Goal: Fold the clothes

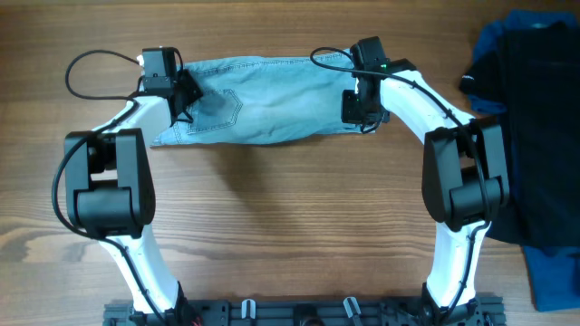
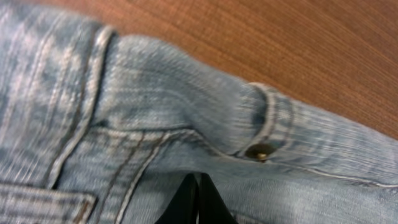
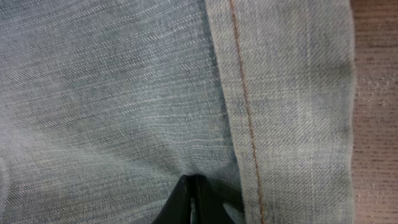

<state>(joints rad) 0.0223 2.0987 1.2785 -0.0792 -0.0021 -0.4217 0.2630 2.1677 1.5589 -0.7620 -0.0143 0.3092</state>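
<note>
Fingers first: the left fingers (image 2: 183, 205) are pressed together into one dark wedge, and the light denim bunches up around their tips, so they pinch the cloth. The right fingers (image 3: 180, 205) are likewise closed tip to tip on flat denim, just beside a hem.

One pair of denim shorts (image 1: 272, 100) lies stretched sideways across the far middle of the wooden surface (image 1: 290, 226), faded light blue. Two white-and-black arms reach to it: the left arm (image 1: 113, 172) meets its left end and the right arm (image 1: 462, 172) its right end. From overhead one stitched back pocket (image 1: 222, 104) shows near the left end.

At the left wrist one small brass rivet (image 2: 260, 151) sits where a belt loop meets the waistband, with bare wood beyond. At the right wrist one line of orange stitching (image 3: 245, 112) runs along the hem, and a strip of wood shows past the cloth's edge.

Well apart, at the right edge of the surface, lies one black garment (image 1: 535, 136). Royal-blue cloth (image 1: 507, 32) shows above and below it; whether that is one piece or two cannot be told.
</note>
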